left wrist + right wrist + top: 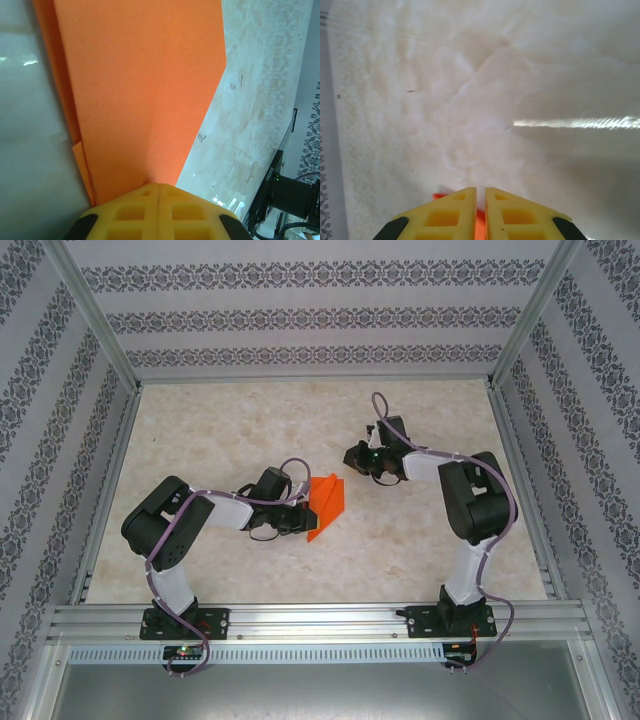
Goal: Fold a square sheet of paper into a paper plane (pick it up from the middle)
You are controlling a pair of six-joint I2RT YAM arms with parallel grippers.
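**Clerk:** Largest item first, please.

**Inspector:** The table (240, 430), with a marbled top. The work lies on or just over it, directly ahead of the left gripper (158, 192).

**Clerk:** What is that gripper's condition?

**Inspector:** It is clamped on the paper plane (327, 502). The yellow fingers meet with no gap, and the orange paper runs out from between them.

**Clerk:** How does the plane lie?

**Inspector:** From overhead it is a narrow folded wedge. Its long axis runs roughly crosswise to the left gripper's reach, and the pinch falls on the side edge toward the narrower end. A centre crease leads away from the fingers in the left wrist view.

**Clerk:** And the other tool?

**Inspector:** The right gripper (480, 190) stands beyond the plane from the left gripper, near the wide end. Its jaws are slightly open, with a narrow gap between them. A sliver of orange shows just past its fingertips. I cannot tell whether they touch the paper, and nothing is seen clamped there.

**Clerk:** Which arm is nearer?

**Inspector:** The left arm, since it holds the piece. In my judgement the coming move turns on the free wide end. That end points away from the left gripper and toward the right one, so any pressing or re-gripping falls to the right arm.

**Clerk:** Any containers?

**Inspector:** None to enter.
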